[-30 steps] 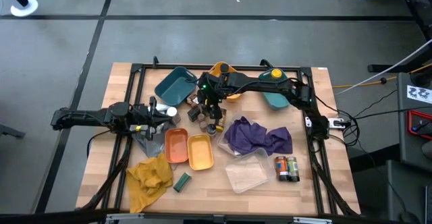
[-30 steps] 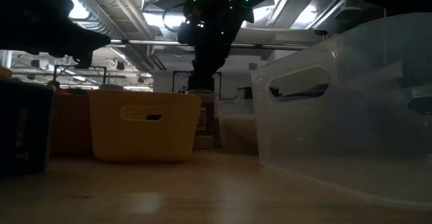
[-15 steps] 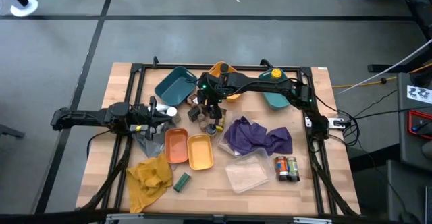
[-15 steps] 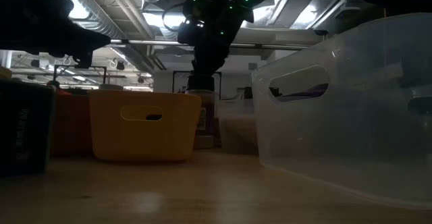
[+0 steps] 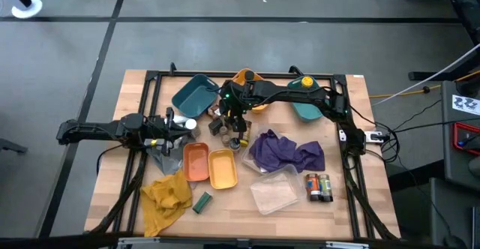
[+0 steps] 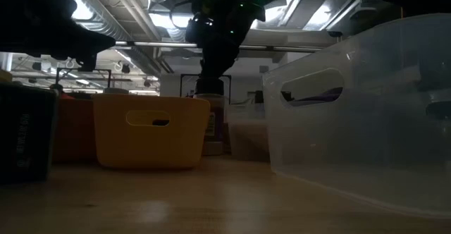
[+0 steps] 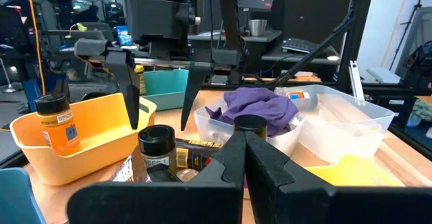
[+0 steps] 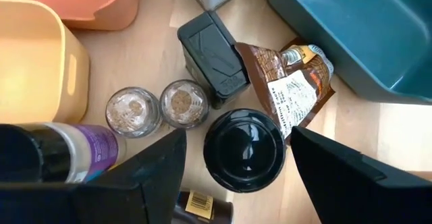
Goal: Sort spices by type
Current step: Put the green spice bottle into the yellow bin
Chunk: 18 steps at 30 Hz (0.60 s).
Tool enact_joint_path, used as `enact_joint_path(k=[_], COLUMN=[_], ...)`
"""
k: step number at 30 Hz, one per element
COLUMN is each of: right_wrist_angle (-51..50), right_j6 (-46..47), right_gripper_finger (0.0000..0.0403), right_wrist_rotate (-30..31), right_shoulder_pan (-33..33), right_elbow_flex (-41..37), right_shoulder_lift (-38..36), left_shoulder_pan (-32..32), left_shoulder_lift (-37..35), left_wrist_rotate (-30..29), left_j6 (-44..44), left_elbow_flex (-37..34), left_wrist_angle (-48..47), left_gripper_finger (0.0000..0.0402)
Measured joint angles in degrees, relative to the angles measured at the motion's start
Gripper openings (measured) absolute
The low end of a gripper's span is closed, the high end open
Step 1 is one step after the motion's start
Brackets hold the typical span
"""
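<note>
A cluster of spices stands mid-table: a black-lidded jar, two clear-topped jars, a flat black tin and a brown packet. A purple-labelled bottle stands beside them. My right gripper is open and points down over the black-lidded jar, one finger on either side of its lid with a gap on both sides. My left gripper is shut, level, just left of the cluster, touching nothing.
An orange tray and a yellow tray sit near the cluster, with a teal tray behind it. A yellow bowl holds a jar. There is also a purple cloth, a clear bin, two jars, a yellow cloth and a small tin.
</note>
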Motion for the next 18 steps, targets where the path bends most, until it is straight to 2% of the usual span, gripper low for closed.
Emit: enact_joint_path(k=[18], right_wrist_angle=[0.13], right_j6=[-0.84], right_gripper_finger=[0.0264], right_wrist_rotate=[0.04], right_shoulder_pan=[-0.03], right_elbow_flex=[0.02], right_shoulder_lift=[0.67], left_shoulder_pan=[0.0], left_shoulder_lift=[-0.02], left_wrist_rotate=[0.01], left_j6=[0.0], left_elbow_flex=[0.01], left_wrist_angle=[0.0], left_gripper_finger=[0.0])
